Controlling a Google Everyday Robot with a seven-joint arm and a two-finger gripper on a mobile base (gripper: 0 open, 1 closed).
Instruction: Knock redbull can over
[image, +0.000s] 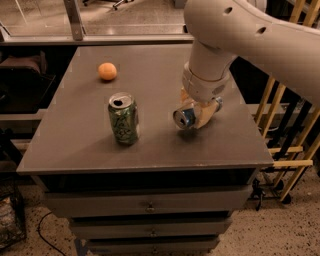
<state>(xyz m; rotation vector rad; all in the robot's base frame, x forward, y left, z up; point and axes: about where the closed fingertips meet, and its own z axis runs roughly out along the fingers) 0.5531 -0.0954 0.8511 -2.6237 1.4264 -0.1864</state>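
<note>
The redbull can (184, 118) is a slim blue-and-silver can. It lies tipped on its side low over the grey table (150, 150), its silver end facing the front left. My gripper (196, 114) hangs from the big white arm at the table's right side. Its tan fingers (206, 114) are opening around the can. Most of the can's body is hidden behind the fingers.
A wider green patterned can (123, 119) stands upright to the left of the gripper. An orange ball (107, 71) lies at the back left. The table's right edge is close to the gripper, with wooden rails (292, 120) beyond it. Drawers (150, 206) sit below the tabletop.
</note>
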